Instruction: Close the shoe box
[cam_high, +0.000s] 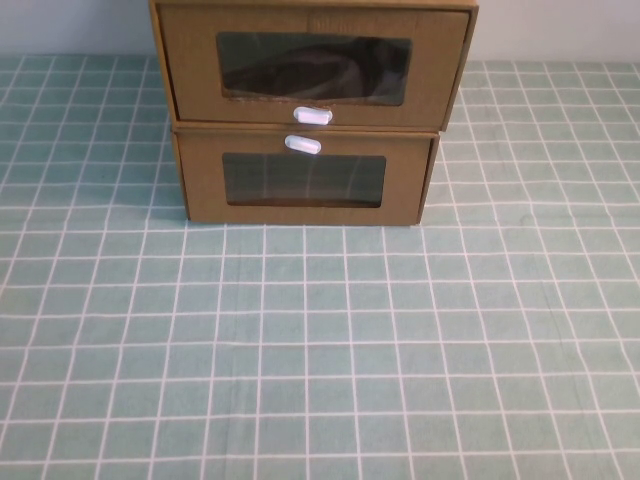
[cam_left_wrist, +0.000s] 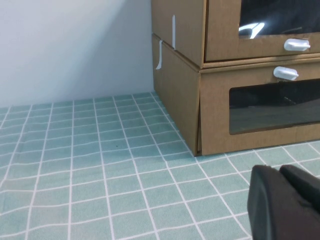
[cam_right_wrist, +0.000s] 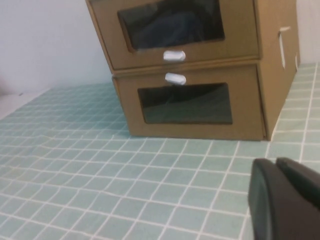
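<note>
The shoe box (cam_high: 190, 70) is the upper of two stacked brown cardboard boxes at the back middle of the table. It has a clear window and a white pull tab (cam_high: 311, 116) just below it. Its drawer front stands slightly forward of the box under it. It also shows in the left wrist view (cam_left_wrist: 222, 30) and the right wrist view (cam_right_wrist: 240, 30). My left gripper (cam_left_wrist: 277, 170) is shut and empty, low over the cloth, in front and to the left of the boxes. My right gripper (cam_right_wrist: 275, 161) is shut and empty, in front and to the right. Neither shows in the high view.
The lower matching box (cam_high: 205, 180) has its white tab (cam_high: 303, 145) above its window. A green checked cloth (cam_high: 320, 340) covers the table. A pale wall (cam_left_wrist: 75, 45) stands behind the boxes.
</note>
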